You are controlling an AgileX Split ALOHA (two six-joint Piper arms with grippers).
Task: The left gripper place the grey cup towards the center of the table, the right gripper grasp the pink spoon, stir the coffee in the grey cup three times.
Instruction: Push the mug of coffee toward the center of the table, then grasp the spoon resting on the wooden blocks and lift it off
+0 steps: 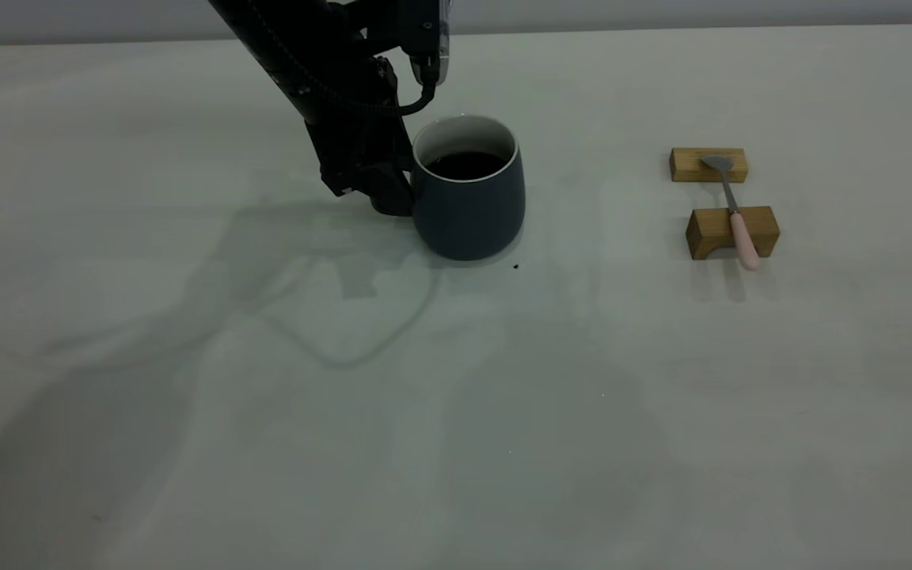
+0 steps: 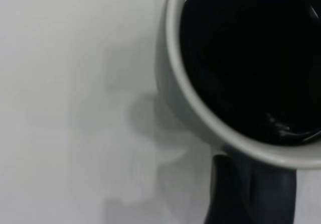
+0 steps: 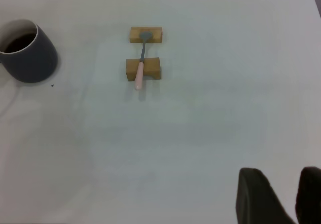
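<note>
Exterior view: my left gripper (image 1: 393, 198) sits at the grey cup (image 1: 468, 198)'s nine o'clock handle; grip unclear. Jerking would slosh coffee (image 1: 465, 165). My right gripper (image 3: 283, 196) hangs open, far from the pink spoon (image 1: 743, 237).

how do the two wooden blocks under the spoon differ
The far wooden block is a flat, solid slab, while the near wooden block stands taller and has an arched notch cut in its underside. The far block carries the grey bowl of the pink spoon; the near block carries the neck where the pink handle begins, and the handle overhangs it. Both are tan wood, lie crosswise to the spoon, and rest apart on the table.
</note>
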